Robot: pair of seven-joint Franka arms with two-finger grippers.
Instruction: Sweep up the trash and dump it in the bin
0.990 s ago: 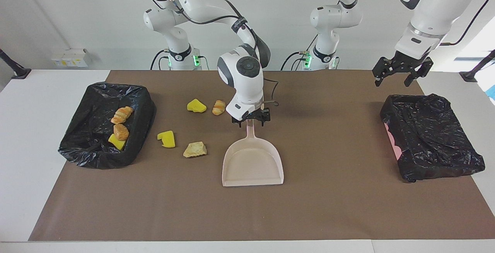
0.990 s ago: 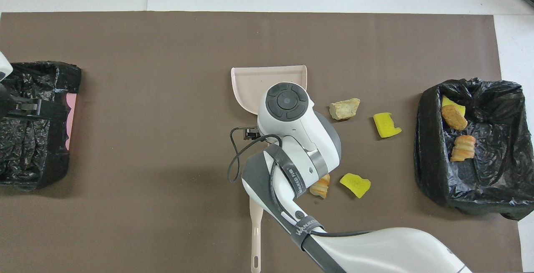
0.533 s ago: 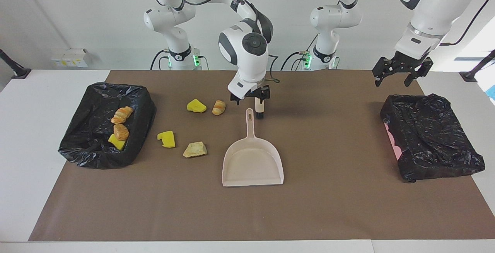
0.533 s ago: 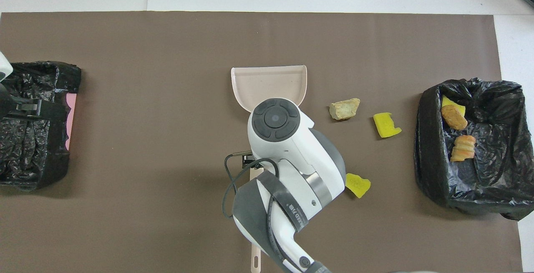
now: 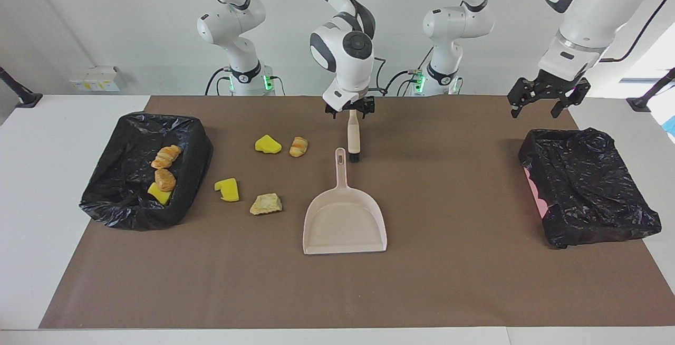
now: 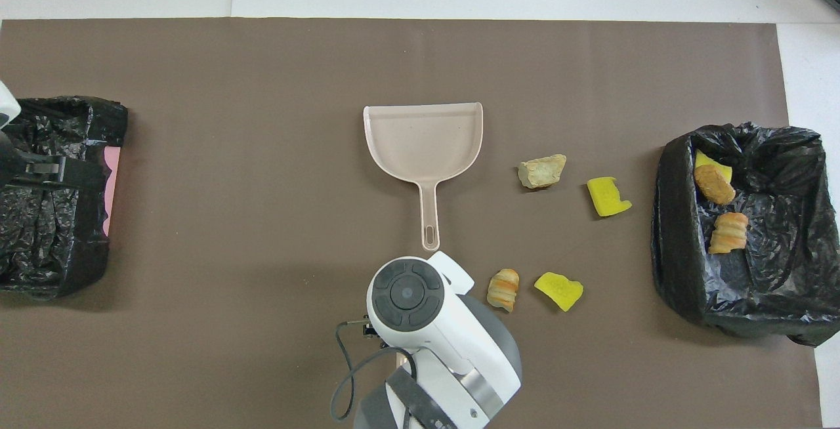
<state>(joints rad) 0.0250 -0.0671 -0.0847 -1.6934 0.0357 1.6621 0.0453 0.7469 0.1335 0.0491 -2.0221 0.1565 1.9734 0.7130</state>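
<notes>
Foam and bread scraps (image 5: 227, 189): four loose on the mat beside the dustpan (image 5: 344, 223), three already in the bin (image 5: 121, 213).
Light, soft, easily scattered; best brushed, not pinched. Right gripper (image 5: 350, 109) spread above brush (image 5: 354, 139); left gripper (image 5: 548, 99) spread, waiting.

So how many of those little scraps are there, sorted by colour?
Bright yellow sponge chunks: 3
Orange-brown striped bread pieces: 2
Round brown bread piece: 1
Pale tan bread chunk: 1
Total: 7, with 3 in the black-lined bin.
</notes>
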